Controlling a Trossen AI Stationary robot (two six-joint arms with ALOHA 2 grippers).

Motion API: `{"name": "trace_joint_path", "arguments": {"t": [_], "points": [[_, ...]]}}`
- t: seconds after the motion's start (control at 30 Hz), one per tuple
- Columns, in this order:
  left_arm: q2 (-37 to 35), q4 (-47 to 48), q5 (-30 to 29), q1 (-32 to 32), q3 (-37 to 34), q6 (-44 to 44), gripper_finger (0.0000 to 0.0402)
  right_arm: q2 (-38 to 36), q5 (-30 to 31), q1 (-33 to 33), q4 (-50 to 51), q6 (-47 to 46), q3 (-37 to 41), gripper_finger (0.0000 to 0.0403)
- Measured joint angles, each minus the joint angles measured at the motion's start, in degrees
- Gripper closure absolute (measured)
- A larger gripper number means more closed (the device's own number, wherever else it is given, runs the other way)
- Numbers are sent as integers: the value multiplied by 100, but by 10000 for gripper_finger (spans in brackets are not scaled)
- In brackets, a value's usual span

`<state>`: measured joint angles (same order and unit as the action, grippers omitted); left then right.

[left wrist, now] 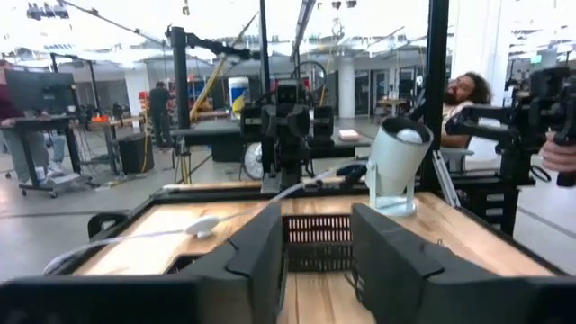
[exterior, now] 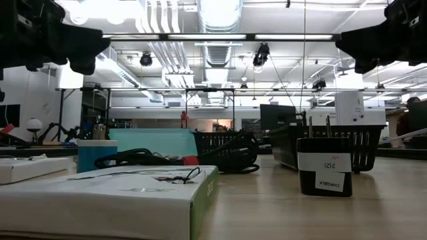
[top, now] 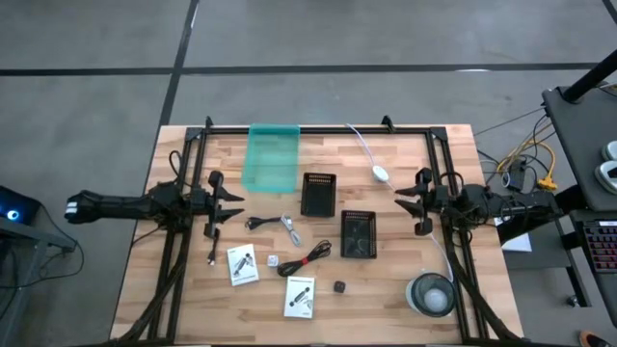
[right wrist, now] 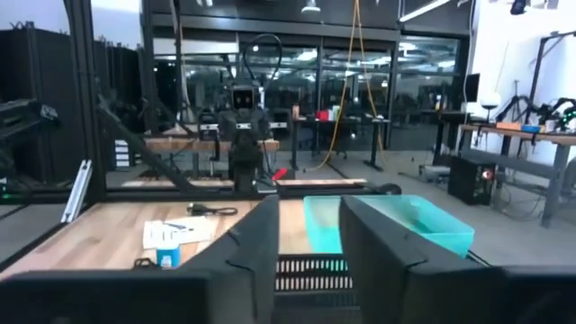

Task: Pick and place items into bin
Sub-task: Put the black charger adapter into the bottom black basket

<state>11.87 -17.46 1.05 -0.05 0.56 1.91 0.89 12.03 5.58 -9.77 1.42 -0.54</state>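
Observation:
The loose items lie on the near half of the wooden table: a black cable [top: 258,224], a silvery piece [top: 289,229], a red-black coiled cable [top: 307,260], two white packets [top: 242,264] [top: 300,297], a white cube [top: 273,260], a black cube [top: 339,286] and a thin black stick [top: 212,249]. A teal bin [top: 273,157] lies at the far edge. My left gripper [top: 234,204] is open and empty above the table's left side. My right gripper [top: 403,204] is open and empty above the right side. Both gaps show in the wrist views [left wrist: 319,261] [right wrist: 310,261].
Two black mesh baskets [top: 319,193] [top: 358,234] stand mid-table. A white oval on a white cord [top: 380,173] lies at the far right. A round white lamp [top: 431,294] stands at the near right. A black frame [top: 318,128] rims the table. A person [left wrist: 463,94] sits beyond it.

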Motion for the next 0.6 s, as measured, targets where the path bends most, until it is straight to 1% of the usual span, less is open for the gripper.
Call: {"name": "trace_joint_path", "arguments": {"t": [0.13,0.23,0.37,0.5,0.6], "points": [[388,-704,-1,-2,0,0,225,2,0,0,-158,1,0,249],[716,-1275,1,-1,3,-2,207,0,0,0,-493,3,0,231],[1159,-1679,1,0,78,-3,201,0,0,0,-635,-114,-1,219],[1564,-1875,1,-1,266,-4,201,0,-2,2,-639,-424,0,219],[1765,-2030,3,-2,430,-2,201,3,-10,2,-714,-446,0,219]]}}
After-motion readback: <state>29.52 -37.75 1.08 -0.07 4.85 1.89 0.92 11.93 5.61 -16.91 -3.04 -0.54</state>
